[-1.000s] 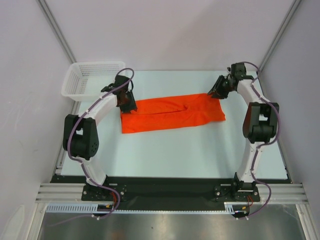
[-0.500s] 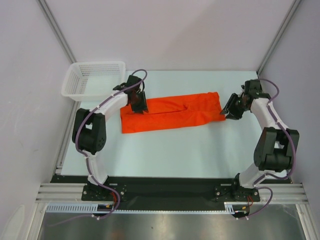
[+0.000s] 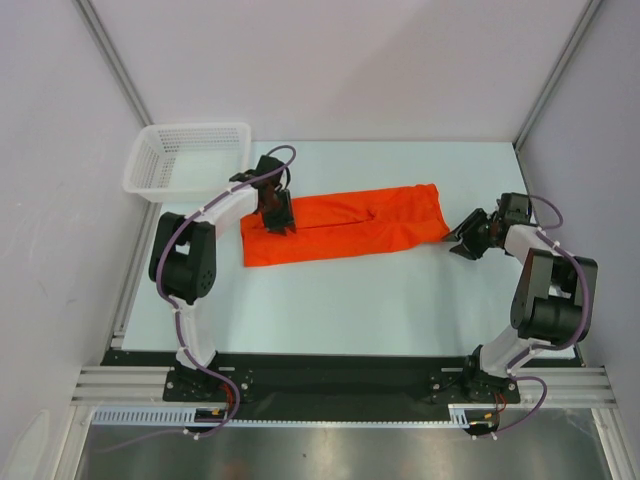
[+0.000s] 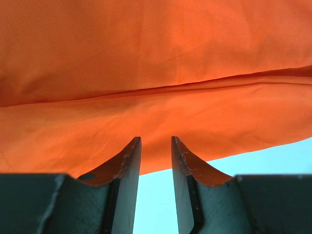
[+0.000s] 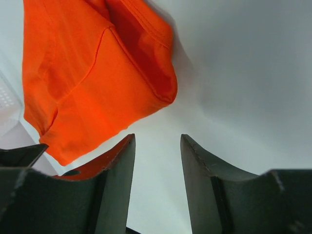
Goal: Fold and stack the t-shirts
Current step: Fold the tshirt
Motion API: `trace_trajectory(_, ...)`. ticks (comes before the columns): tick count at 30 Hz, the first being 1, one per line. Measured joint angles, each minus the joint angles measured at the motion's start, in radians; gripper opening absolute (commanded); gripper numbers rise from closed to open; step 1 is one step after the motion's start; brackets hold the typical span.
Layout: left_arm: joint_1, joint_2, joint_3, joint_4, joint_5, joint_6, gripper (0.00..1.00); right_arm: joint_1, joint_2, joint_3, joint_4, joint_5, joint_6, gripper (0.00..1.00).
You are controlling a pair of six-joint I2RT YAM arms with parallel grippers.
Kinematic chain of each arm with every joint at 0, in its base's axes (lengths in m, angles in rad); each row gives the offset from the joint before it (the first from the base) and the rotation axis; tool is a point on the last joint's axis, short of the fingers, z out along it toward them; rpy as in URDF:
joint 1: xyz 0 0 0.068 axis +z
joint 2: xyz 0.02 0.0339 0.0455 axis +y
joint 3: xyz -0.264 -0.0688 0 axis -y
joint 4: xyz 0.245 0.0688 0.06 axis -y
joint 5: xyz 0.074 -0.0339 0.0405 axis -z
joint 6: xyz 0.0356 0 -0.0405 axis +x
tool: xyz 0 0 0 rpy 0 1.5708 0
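The orange-red t-shirt (image 3: 345,225) lies on the table as a long folded strip running left to right, with a seam line along its middle (image 4: 156,87). My left gripper (image 3: 279,222) hovers over the strip's left part. Its jaws stand a little apart, nothing between them, tips (image 4: 155,141) over the cloth near the seam line. My right gripper (image 3: 463,246) is on bare table just off the shirt's right end, open and empty (image 5: 157,139). That end of the t-shirt (image 5: 92,83) shows ahead and to the left of it.
A white mesh basket (image 3: 186,160) stands at the table's far left corner, behind the left arm. The pale table (image 3: 380,300) stretches bare in front of the shirt. Grey walls and frame posts close in the back and sides.
The right gripper has come away from the shirt's far right corner toward the near side, off the cloth, and opened wider. The left gripper has shifted right onto the strip's left part.
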Motion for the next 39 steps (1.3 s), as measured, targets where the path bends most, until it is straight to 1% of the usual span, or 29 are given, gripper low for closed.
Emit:
trace_trajectory(7, 0.031, 0.001, -0.016, -0.001, 0.005, 0.0, 0.36, 0.0, 0.063, -0.029, 0.132, -0.005, 0.035, 0.45)
trace_trajectory(10, 0.05, 0.008, -0.016, 0.0, -0.002, 0.0, 0.35, 0.0, 0.088, -0.029, 0.171, -0.003, 0.041, 0.41)
trace_trajectory(12, 0.057, 0.022, -0.016, -0.002, -0.012, 0.0, 0.34, 0.0, 0.107, -0.024, 0.187, -0.003, 0.04, 0.36)
trace_trajectory(13, 0.059, 0.031, -0.016, -0.002, -0.017, 0.0, 0.34, 0.0, 0.118, -0.019, 0.193, -0.003, 0.04, 0.32)
trace_trajectory(14, 0.06, 0.042, -0.016, -0.003, -0.023, 0.0, 0.34, 0.0, 0.129, -0.014, 0.198, -0.003, 0.039, 0.18)
trace_trajectory(16, 0.06, 0.063, -0.016, -0.01, -0.035, 0.0, 0.34, 0.0, 0.147, -0.002, 0.209, -0.003, 0.032, 0.0)
trace_trajectory(20, 0.061, 0.078, -0.016, -0.021, -0.058, -0.002, 0.34, 0.003, 0.169, 0.056, 0.192, 0.007, 0.012, 0.0)
trace_trajectory(24, 0.061, 0.078, -0.016, -0.023, -0.076, -0.004, 0.34, 0.046, 0.173, 0.198, 0.071, 0.107, -0.086, 0.0)
trace_trajectory(27, 0.061, 0.078, -0.016, -0.024, -0.082, -0.009, 0.34, 0.089, 0.181, 0.283, 0.014, 0.164, -0.146, 0.0)
trace_trajectory(28, 0.061, 0.078, -0.016, -0.024, -0.082, -0.01, 0.34, 0.098, 0.185, 0.293, 0.006, 0.175, -0.156, 0.0)
trace_trajectory(30, 0.061, 0.078, -0.016, -0.024, -0.083, -0.011, 0.34, 0.109, 0.201, 0.298, -0.017, 0.196, -0.172, 0.04)
trace_trajectory(35, 0.061, 0.07, -0.026, -0.017, -0.083, -0.011, 0.36, 0.101, 0.273, 0.298, -0.092, 0.241, -0.182, 0.03)
trace_trajectory(39, 0.061, 0.055, -0.037, -0.024, -0.102, -0.005, 0.41, 0.094, 0.294, 0.299, -0.128, 0.261, -0.181, 0.02)
